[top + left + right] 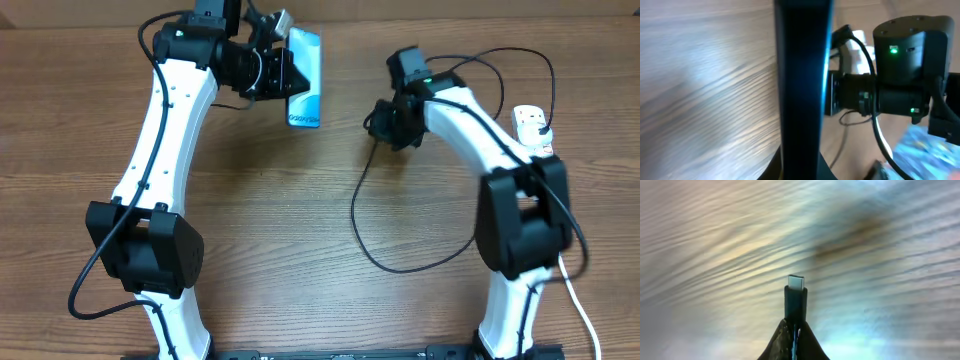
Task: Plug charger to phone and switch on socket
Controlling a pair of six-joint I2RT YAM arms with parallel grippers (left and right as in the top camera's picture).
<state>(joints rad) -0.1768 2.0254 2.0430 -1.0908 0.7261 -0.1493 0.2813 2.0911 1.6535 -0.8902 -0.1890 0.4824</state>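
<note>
The phone (305, 78), blue screen up, is held off the table at the back centre by my left gripper (275, 72), which is shut on its long edge. In the left wrist view the phone (802, 85) shows edge-on as a dark vertical bar between the fingers. My right gripper (383, 122) is shut on the charger's connector end; the silver tip (796, 282) sticks up from the closed fingers (794, 330). The black charger cable (365, 240) loops over the table to its plug (540, 128) in the white socket (533, 130) at the far right.
The right arm (902, 75) with green lights fills the right of the left wrist view. A thick white cord (580, 300) runs from the socket down the right side. Both arm bases stand at the front edge.
</note>
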